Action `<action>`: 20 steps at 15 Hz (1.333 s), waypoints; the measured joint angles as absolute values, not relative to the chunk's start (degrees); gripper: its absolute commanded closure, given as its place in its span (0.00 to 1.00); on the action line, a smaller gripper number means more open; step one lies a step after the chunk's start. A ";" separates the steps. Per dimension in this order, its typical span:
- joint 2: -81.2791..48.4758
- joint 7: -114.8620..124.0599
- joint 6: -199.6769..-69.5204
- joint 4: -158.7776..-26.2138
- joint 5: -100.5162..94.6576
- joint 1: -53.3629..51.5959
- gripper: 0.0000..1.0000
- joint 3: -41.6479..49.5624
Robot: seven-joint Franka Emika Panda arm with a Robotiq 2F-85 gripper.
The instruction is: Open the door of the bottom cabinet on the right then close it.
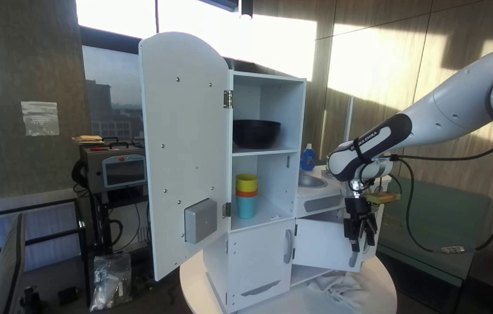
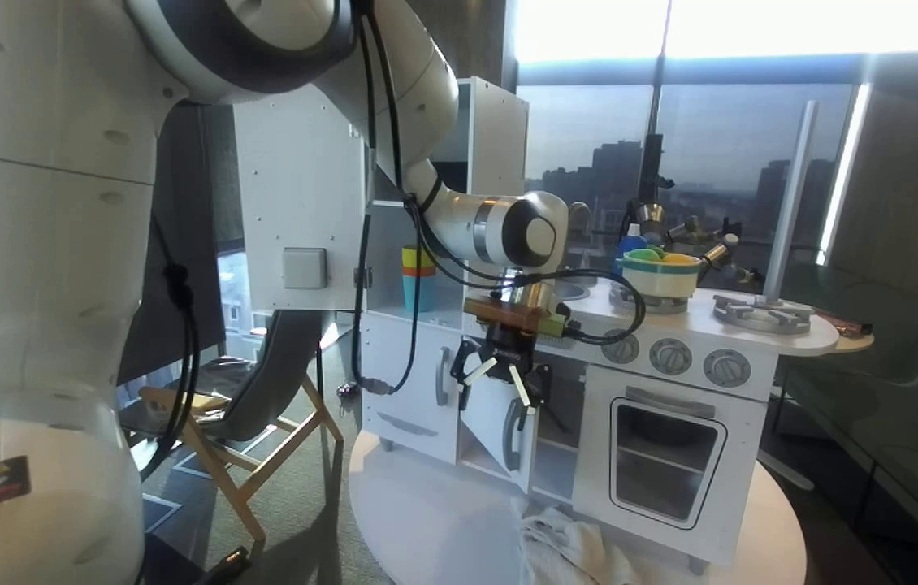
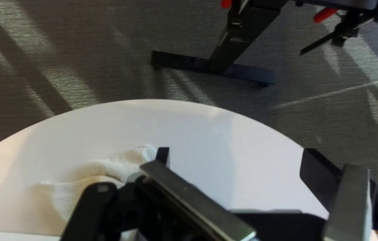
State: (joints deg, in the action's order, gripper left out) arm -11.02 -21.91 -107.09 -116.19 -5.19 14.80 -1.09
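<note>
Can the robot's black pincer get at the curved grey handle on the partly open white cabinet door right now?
Probably yes: the black pincer hangs open close to the curved grey handle in both exterior views, and nothing visible stands between them, though depth is hard to judge.

We record a white, round-edged tabletop (image 2: 435,520). Directly on it we find the white play-kitchen unit (image 2: 595,431), standing on short feet (image 2: 698,565), and, just in front, a crumpled pale cloth (image 2: 573,552).
</note>
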 measured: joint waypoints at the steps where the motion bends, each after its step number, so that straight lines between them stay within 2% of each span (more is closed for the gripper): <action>1: -12.23 -21.41 -107.56 -114.64 -7.34 14.00 0.00 -0.05; 8: -10.62 -19.27 -107.66 -108.85 -16.61 11.43 0.00 3.73; 14: -9.71 -23.31 -122.29 -110.36 -10.49 11.69 0.00 4.61; 20: -8.77 -27.14 -129.41 -115.83 -5.82 12.00 0.00 5.06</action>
State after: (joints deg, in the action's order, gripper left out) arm -8.77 -27.14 -129.41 -115.83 -5.82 12.00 5.06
